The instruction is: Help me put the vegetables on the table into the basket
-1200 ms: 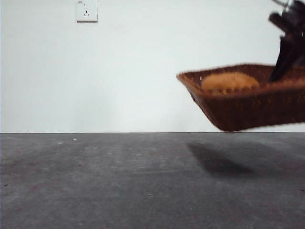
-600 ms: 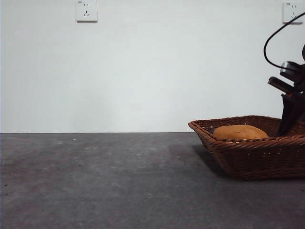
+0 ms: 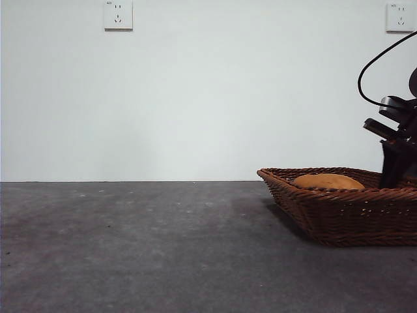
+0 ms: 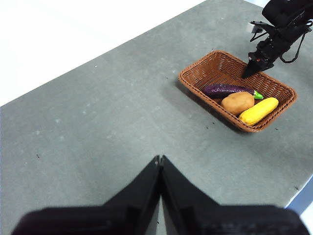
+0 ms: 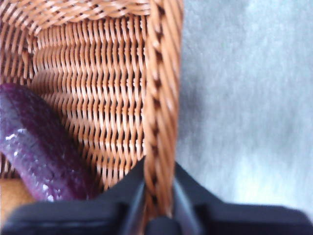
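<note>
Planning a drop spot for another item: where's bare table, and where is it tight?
Bare table runs from the basket to the far side and around the left end effector, jaws shut. Crowded: inside the basket, where the eggplant, potato and corn lie together, and at its rim, clamped by the right end effector.

A bare lab-like test room: plain white wall (image 3: 208,98), white wall sockets (image 3: 118,14) at the frame's top, mottled dark grey table (image 3: 130,248)
</note>
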### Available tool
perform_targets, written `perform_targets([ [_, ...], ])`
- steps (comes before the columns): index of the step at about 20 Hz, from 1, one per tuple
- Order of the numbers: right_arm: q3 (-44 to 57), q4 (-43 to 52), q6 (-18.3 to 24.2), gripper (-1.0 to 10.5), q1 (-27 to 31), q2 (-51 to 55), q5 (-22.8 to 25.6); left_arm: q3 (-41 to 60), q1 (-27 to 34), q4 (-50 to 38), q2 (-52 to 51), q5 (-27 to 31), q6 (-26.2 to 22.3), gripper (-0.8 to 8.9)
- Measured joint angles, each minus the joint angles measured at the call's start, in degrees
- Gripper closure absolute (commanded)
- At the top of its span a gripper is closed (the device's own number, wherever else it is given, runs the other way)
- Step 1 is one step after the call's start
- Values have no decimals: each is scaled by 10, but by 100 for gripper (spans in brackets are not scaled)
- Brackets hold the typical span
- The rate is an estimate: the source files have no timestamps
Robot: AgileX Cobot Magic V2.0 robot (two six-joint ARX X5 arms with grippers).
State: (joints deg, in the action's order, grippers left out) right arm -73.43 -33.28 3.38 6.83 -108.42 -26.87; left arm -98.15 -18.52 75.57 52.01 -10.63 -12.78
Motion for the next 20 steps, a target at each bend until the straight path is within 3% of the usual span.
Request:
perform_targets([
  [1,-1,20,0,581,0,-2,6,0,0,0,0,0,0,821],
  [2,-2,16,0,567,0,-2,5,0,0,0,0,0,0,821],
  [6,-50,-64,-1,570,0,46,9,0,0,0,0,0,0,821],
  [10,-123,-204,-1,575,0,200,9,0,0,0,0,0,0,821],
  [13,-134,-306,0,702,-11,304,-10,0,0,0,3,0,0,821],
  [19,-134,-434,23,738,-62,414,-17,0,0,0,8,0,0,821],
  [20,-133,-443,28,785,-70,422,-16,0,0,0,8,0,0,821],
])
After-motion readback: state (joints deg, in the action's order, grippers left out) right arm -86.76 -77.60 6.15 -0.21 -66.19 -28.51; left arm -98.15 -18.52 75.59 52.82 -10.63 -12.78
